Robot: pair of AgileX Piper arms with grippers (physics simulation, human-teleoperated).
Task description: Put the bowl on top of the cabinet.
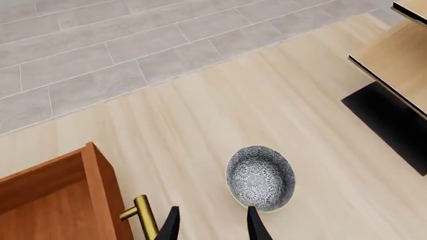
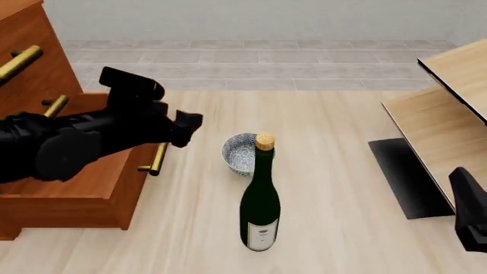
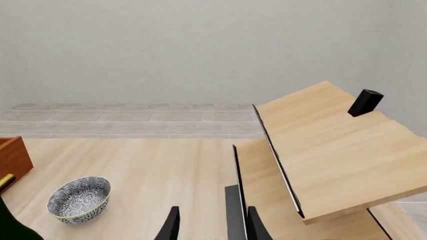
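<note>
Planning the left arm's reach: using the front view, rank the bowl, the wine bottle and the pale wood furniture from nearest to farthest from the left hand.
1. Bowl: just right of the left hand, sitting on the counter.
2. Wine bottle: right of the hand, closer to the camera than the bowl.
3. Pale wood furniture: far right side.

The front view looks forward and down from above the counter [image 2: 335, 171], the left wrist view looks steeply down past its fingers [image 1: 257, 225] close over the bowl [image 1: 261, 178], and the right wrist view looks nearly level, farther back, sharing that bowl with both.
</note>
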